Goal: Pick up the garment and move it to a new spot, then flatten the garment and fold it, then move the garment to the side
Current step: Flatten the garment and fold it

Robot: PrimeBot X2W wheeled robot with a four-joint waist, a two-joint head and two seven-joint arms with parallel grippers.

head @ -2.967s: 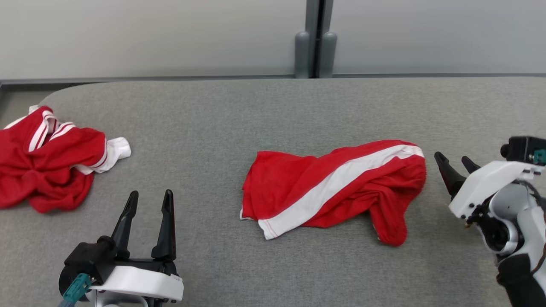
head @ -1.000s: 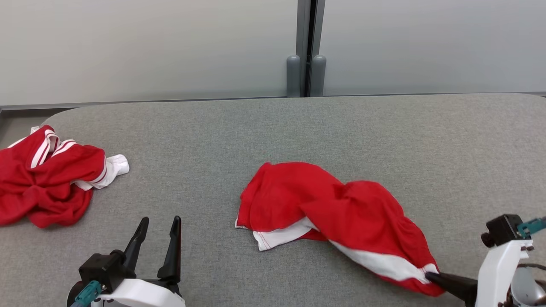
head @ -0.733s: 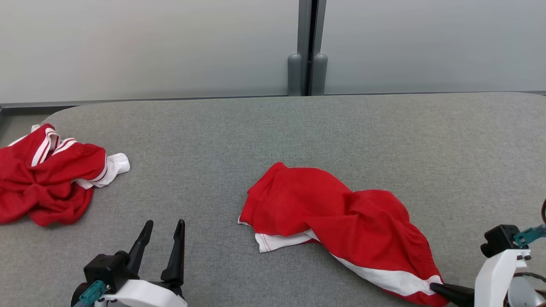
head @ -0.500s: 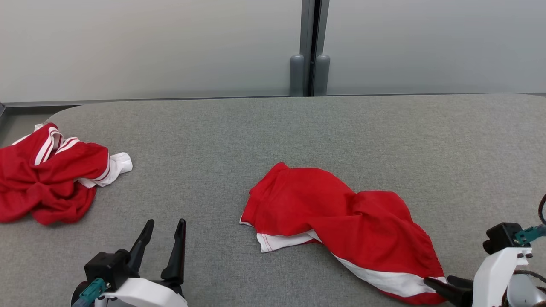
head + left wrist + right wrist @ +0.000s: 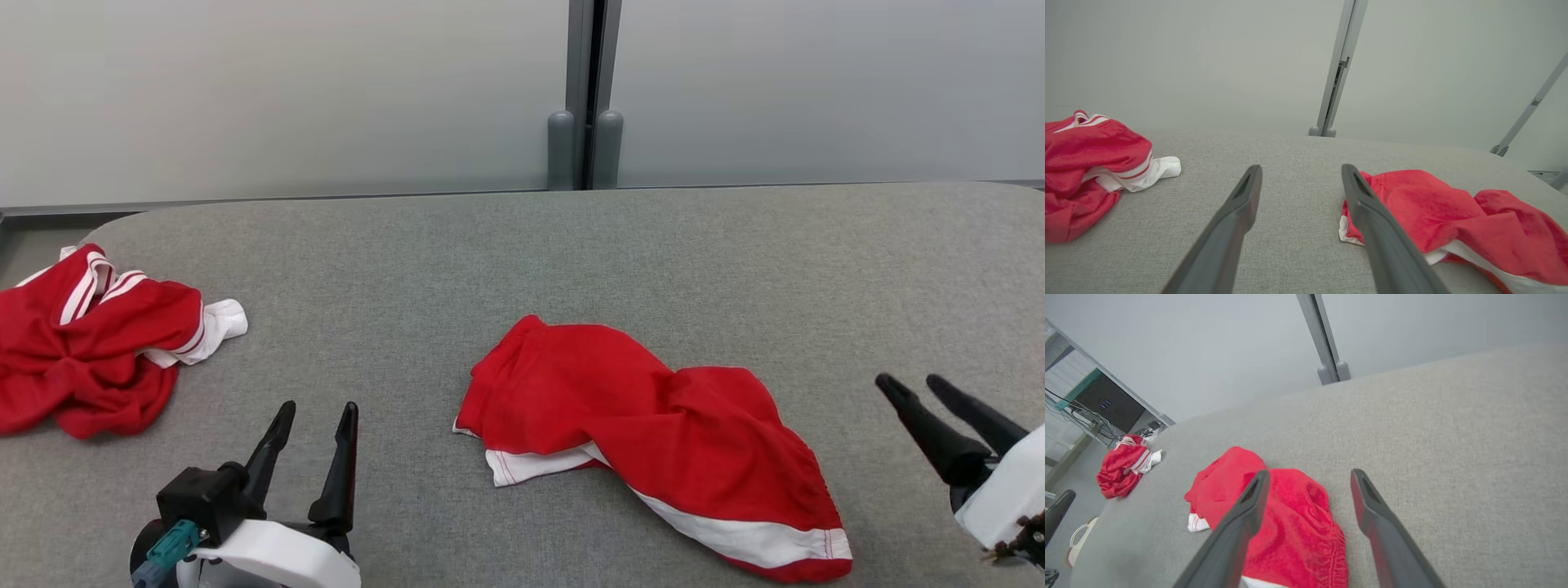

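A red garment with a white stripe (image 5: pixel 653 437) lies crumpled on the grey table (image 5: pixel 522 261), stretched toward the near right; it also shows in the left wrist view (image 5: pixel 1453 220) and the right wrist view (image 5: pixel 1286 522). My right gripper (image 5: pixel 910 388) hovers open to the right of the garment, apart from it, with nothing between its fingers (image 5: pixel 1241 522). My left gripper (image 5: pixel 317 410) stands open at the lower left, empty, well left of the garment. In its own view its fingers (image 5: pixel 1372 220) frame bare table.
A second red and white garment (image 5: pixel 90 335) lies bunched at the table's far left edge, also in the left wrist view (image 5: pixel 1090 163) and the right wrist view (image 5: pixel 1124 465). A pale wall with a grey post (image 5: pixel 584 90) stands behind the table.
The right gripper dragged the garment's end toward the near right, then opened and let go. It has since lifted away to the right. The left gripper barely moved.
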